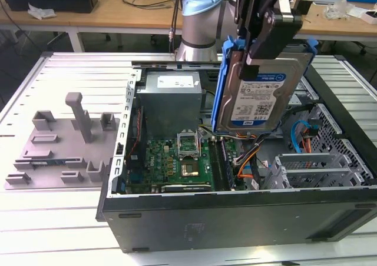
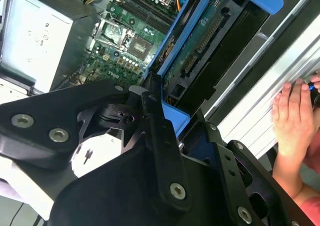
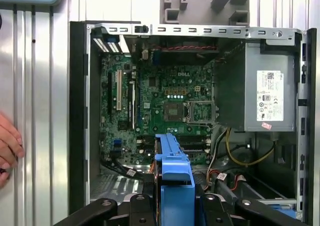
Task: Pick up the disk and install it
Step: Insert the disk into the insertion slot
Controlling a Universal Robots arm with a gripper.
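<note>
The disk (image 1: 257, 104), a silver drive with a white and blue label in a bright blue carrier frame, hangs upright above the open computer case (image 1: 235, 216). My gripper (image 1: 251, 66) is shut on its upper edge. In the second wrist view the disk's (image 2: 200, 51) circuit-board side shows beyond the gripper (image 2: 182, 131), over the motherboard. In the first wrist view the blue carrier edge of the disk (image 3: 172, 168) sits between the gripper's (image 3: 175, 206) black fingers (image 3: 142, 208), above the case's lower middle.
Inside the case are the green motherboard (image 1: 177, 160), a grey power supply (image 1: 171, 101), orange and blue cables and a metal drive cage (image 1: 312, 166). A grey fixture plate (image 1: 59, 142) lies at the exterior view's left. A person's hand (image 2: 290, 116) rests beside the case.
</note>
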